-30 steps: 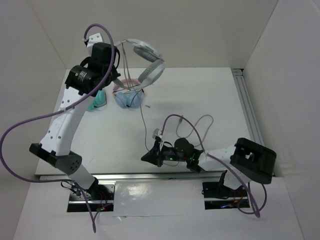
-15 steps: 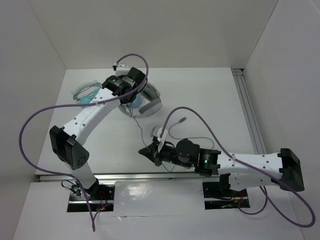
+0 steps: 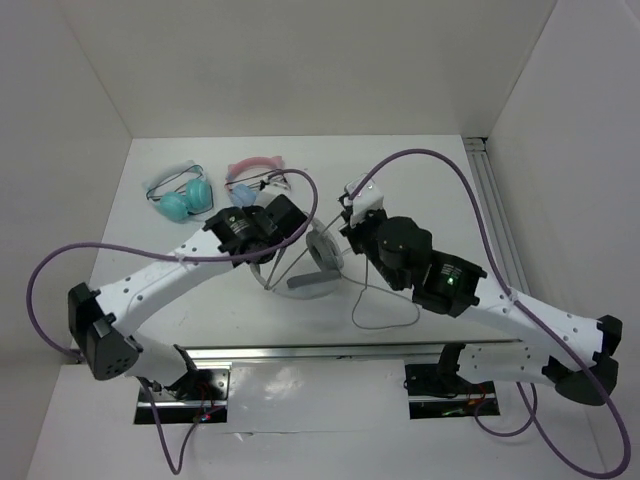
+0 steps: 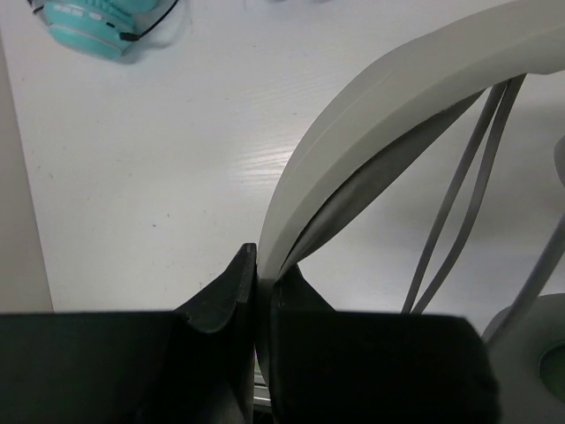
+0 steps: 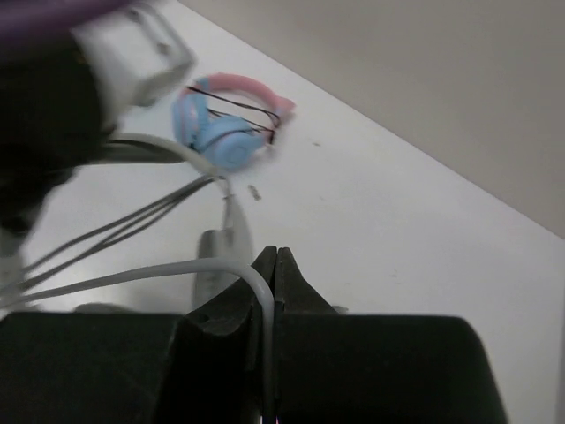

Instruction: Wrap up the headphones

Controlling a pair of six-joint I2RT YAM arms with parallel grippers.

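Observation:
The light-grey headphones (image 3: 320, 265) are at the table's middle, with their ear cup and headband between my two grippers. My left gripper (image 3: 285, 238) is shut on the wide headband (image 4: 388, 106). Two thin cable strands (image 4: 468, 177) run beside the band, and an ear cup (image 4: 538, 344) shows at the lower right. My right gripper (image 3: 352, 232) is just right of the headphones and is shut on the thin grey cable (image 5: 177, 269). A slack loop of the cable (image 3: 385, 310) lies on the table toward the front.
The teal headphones (image 3: 180, 200) and the pink-banded blue pair (image 3: 250, 185) lie at the back left; both also show in the wrist views (image 4: 97, 35) (image 5: 225, 124). A metal rail (image 3: 495, 215) runs along the table's right edge. White walls enclose the table.
My left arm has brought the headphones from high at the back down to the table's middle. My right arm has moved from the front up toward them, keeping hold of the cable.

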